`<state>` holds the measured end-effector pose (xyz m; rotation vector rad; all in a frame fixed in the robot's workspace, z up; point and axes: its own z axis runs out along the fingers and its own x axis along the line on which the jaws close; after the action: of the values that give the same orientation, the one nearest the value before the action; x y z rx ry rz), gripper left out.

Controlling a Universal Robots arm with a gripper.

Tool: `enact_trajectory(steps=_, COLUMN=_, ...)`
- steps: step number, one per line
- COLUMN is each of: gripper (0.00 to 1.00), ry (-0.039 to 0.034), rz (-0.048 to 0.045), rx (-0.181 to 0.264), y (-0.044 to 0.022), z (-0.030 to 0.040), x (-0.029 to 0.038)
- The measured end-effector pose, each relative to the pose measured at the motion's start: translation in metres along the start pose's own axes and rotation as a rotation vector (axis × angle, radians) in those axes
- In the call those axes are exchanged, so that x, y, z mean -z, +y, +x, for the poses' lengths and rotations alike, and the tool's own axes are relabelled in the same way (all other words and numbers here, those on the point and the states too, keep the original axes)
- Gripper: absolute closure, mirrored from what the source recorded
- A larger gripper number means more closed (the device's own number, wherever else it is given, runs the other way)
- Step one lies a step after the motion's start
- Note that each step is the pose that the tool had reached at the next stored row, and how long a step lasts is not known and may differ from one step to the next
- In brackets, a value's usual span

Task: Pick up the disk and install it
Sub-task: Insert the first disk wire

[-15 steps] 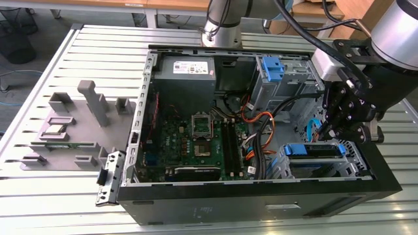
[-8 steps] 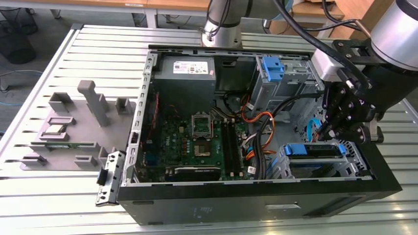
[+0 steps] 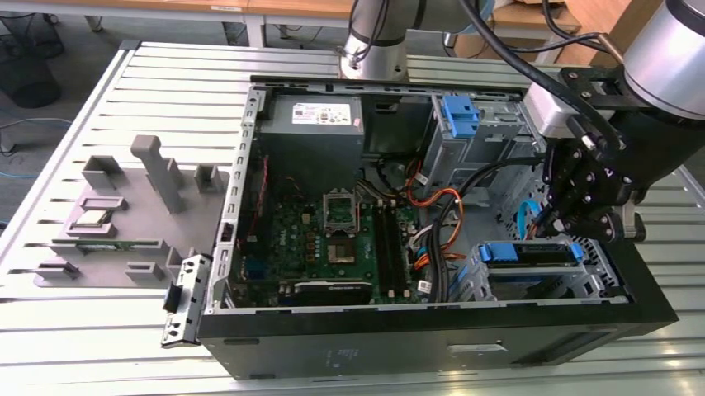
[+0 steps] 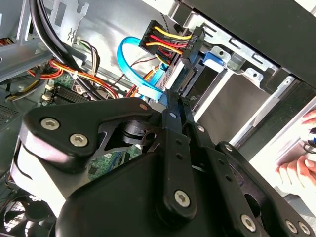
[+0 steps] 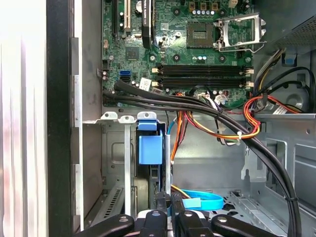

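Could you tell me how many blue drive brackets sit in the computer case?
2: one blue bracket in the far drive cage, another beside the end effector; more may be hidden.

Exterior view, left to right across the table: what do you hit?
Grey plastic parts holder with upright posts → loose silver metal bracket strip → green motherboard inside the open black computer case → orange and black cable bundle → blue-bracketed drive in its bay → black gripper.

The work surface is a silver ribbed aluminium slat table (image 3: 165, 78). At the far side stands a wooden-topped desk (image 3: 297, 8) on grey metal legs, over a grey floor (image 3: 99, 29). At the exterior view's far left, a black wire-mesh waste bin (image 3: 31, 58) stands on the floor. Lighting is bright and even.
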<state>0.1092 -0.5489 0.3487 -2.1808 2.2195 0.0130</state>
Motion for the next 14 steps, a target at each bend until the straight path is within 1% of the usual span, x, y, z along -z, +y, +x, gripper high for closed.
enact_trajectory(steps=8, gripper=0.84, ry=0.0002, rz=0.0009, rx=0.000, y=0.0007, z=0.0002, x=-0.0035)
enact_trajectory(steps=14, gripper=0.84, ry=0.0000, rz=0.0011, rx=0.000, y=0.0007, z=0.0014, x=-0.0041)
